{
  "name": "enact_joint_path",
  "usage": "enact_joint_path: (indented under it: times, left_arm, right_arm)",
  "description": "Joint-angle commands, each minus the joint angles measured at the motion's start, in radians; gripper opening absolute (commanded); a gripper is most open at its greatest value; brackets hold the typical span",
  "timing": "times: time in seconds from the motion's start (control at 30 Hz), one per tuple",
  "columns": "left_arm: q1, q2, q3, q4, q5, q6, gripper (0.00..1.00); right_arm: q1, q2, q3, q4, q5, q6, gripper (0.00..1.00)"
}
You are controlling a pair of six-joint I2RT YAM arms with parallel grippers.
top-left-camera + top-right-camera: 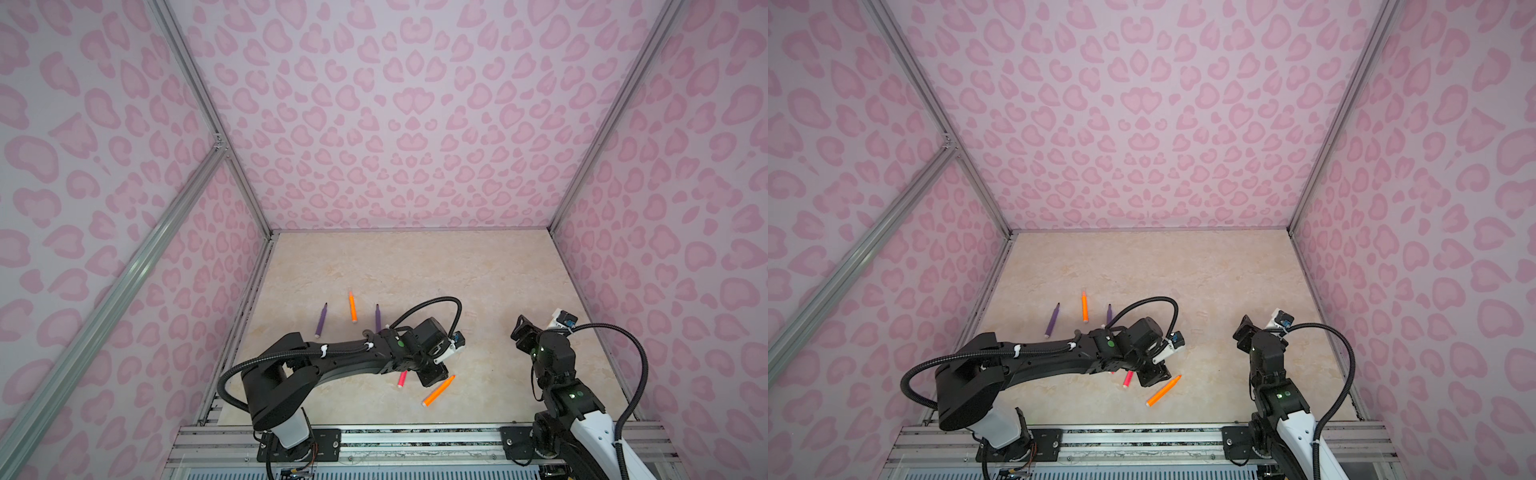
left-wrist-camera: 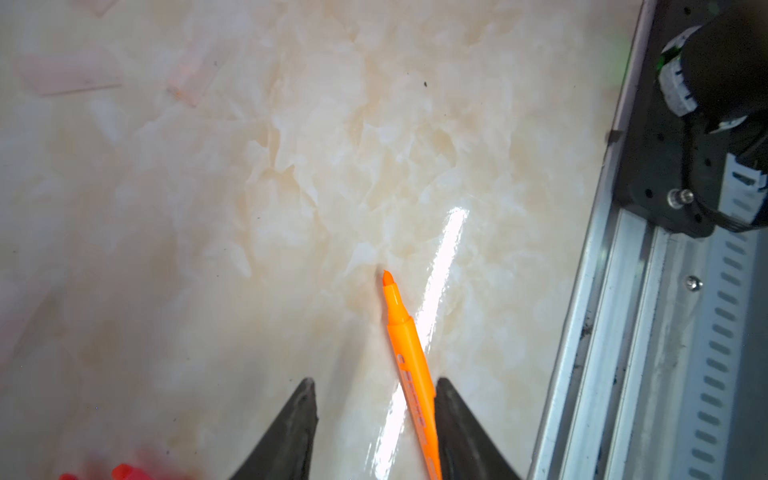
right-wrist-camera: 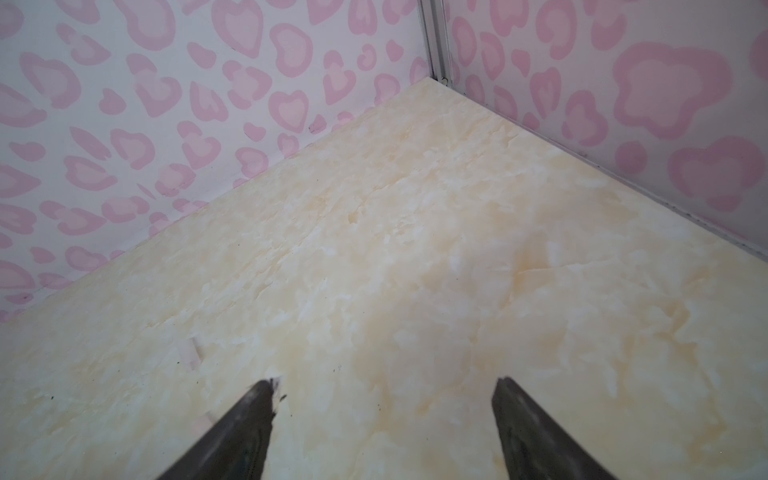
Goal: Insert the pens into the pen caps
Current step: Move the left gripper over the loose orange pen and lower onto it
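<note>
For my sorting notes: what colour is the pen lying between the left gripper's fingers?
That pen is orange; the left wrist view shows it best.

1. Walls (image 1: pixel 395 104): pale, pink heart-blotch print, on three sides.
2. Tabletop (image 1: pixel 415 266): glossy cream marble pattern.
3. Aluminium frame posts (image 1: pixel 208 116) at the wall corners; diagonal brace (image 1: pixel 124 282) on the left wall.
4. Slotted metal rail (image 1: pixel 415 434) along the near edge.
5. Bright glare streak (image 2: pixel 440 266) on the tabletop.
</note>
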State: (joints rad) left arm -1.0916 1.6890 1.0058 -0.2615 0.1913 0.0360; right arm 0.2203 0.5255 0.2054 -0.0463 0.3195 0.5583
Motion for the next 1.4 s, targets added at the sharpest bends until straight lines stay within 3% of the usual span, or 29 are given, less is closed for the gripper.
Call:
enact_joint_path:
  times: [0.0,0.2,0.47,0.93,1.07,1.37]
  left_arm:
    - [-0.022,0.058,0.044,-0.067,-0.058,0.038,0.46]
    - [-0.067,0.070,0.058,-0.095,-0.077,0.061,0.49]
    - [-0.125,0.141,0.127,-0.208,-0.122,0.070,0.49]
    - [-0.129,0.250,0.210,-0.322,-0.087,0.058,0.50]
    - [-0.129,0.271,0.223,-0.333,-0.086,0.057,0.42]
    - [-0.129,0.226,0.209,-0.365,-0.088,0.037,0.46]
  right_arm:
    - [-0.006,0.076,0.006,0.062,-0.022,0.012,0.82]
    - [-0.007,0.194,0.047,0.078,-0.046,0.008,0.80]
    - [-0.006,0.173,0.035,0.084,-0.046,0.006,0.81]
    - [-0.007,0.177,0.038,0.085,-0.050,0.005,0.81]
    - [-0.006,0.173,0.036,0.085,-0.051,0.005,0.80]
    - [-0.007,0.173,0.037,0.085,-0.050,0.005,0.81]
